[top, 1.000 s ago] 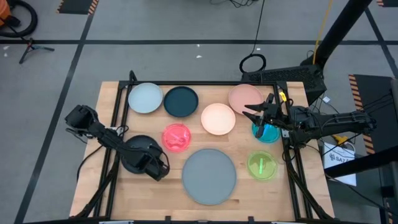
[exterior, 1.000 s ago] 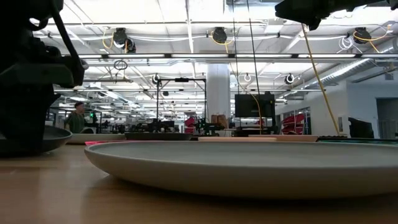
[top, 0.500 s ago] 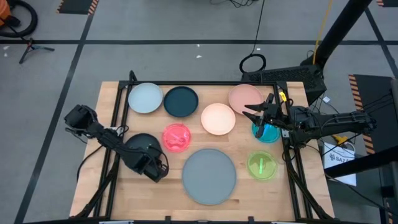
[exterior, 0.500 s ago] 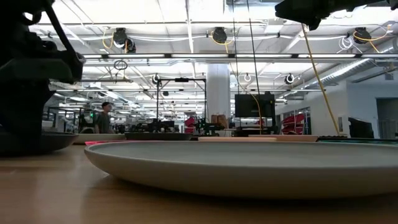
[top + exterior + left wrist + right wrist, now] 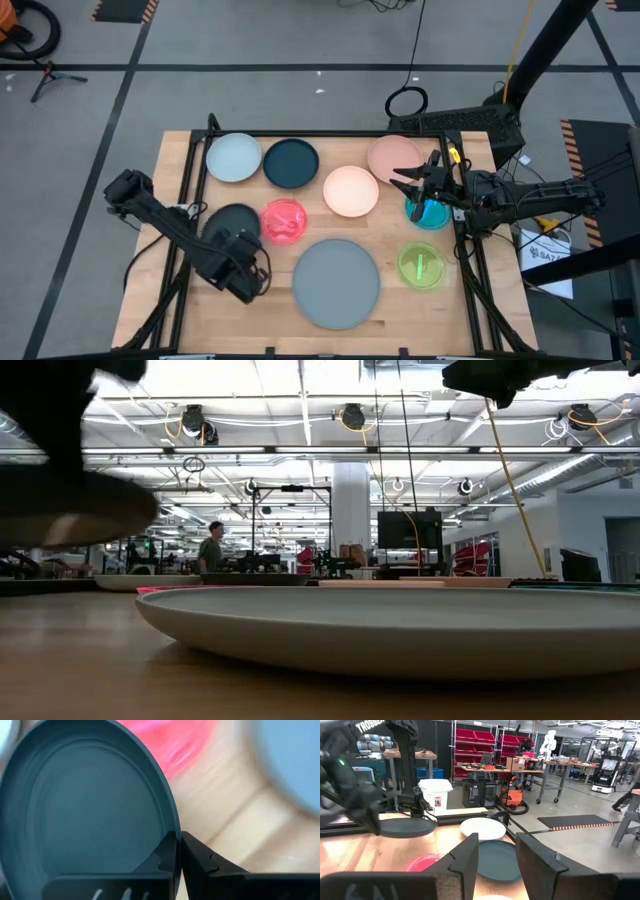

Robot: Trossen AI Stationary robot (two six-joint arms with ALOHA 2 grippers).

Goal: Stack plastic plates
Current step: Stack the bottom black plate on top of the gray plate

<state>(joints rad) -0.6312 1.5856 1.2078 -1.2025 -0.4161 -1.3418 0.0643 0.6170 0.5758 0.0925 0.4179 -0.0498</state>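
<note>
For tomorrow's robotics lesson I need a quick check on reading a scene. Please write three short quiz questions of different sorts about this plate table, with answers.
1. True or false: the left end effector grips the black plate by its rim.
2. Which plate lies directly under the right end effector? A pink, B teal, C grey.
3. Fill in: the black plate is ____ the table in the low view.

Key
1. True; its fingers are pinched on the rim.
2. B, the teal plate.
3. Above; it is lifted clear of the wood.

bare wood beside the grey plate (image 5: 336, 283); magenta plate (image 5: 284, 220) crowds its upper-left.
</note>
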